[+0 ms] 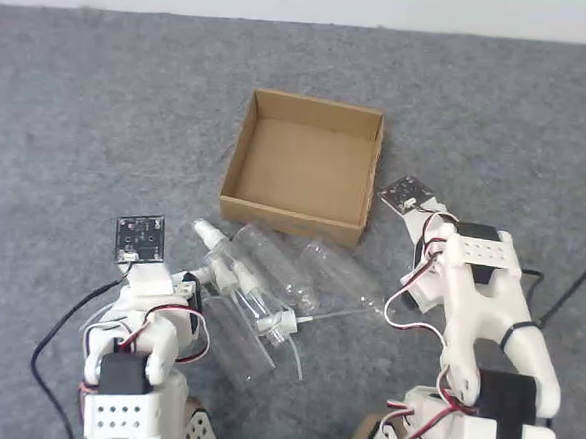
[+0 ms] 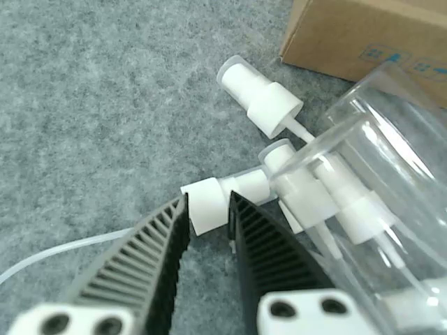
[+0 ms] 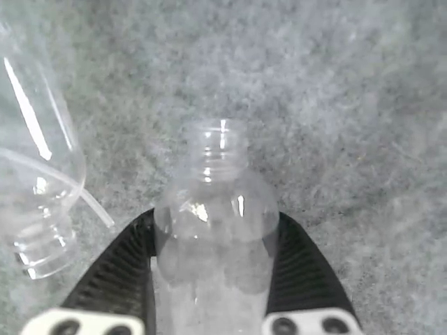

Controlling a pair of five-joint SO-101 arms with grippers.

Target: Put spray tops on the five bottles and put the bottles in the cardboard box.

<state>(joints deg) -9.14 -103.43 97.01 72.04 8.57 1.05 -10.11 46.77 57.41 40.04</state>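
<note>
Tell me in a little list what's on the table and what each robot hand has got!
box: cardboard box, open on top, no bottle inside
left gripper: part open just above a white spray top
right gripper: closed around a clear bottle with no top on its neck
other bottles: clear, lying in a heap in front of the box, between the arms
loose spray tops: white, lying in and on the heap
table: grey and fuzzy
</note>
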